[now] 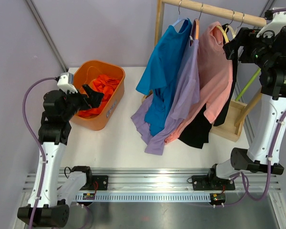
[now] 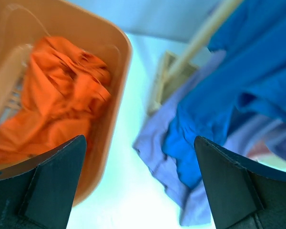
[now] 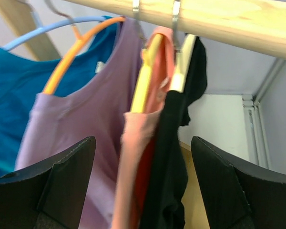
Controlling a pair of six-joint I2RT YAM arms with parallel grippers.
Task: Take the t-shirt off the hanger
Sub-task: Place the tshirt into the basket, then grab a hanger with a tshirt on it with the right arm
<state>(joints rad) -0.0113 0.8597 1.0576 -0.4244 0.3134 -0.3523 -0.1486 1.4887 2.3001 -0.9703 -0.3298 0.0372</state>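
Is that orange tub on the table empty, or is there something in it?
Not empty. The orange tub holds a crumpled orange garment, which shows in both the top view and the left wrist view.

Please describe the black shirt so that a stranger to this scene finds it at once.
Look at the wooden rail over the table, where four shirts hang. The black shirt is last at the right end, beside the pink shirt. Only it is dark, on a cream hanger.
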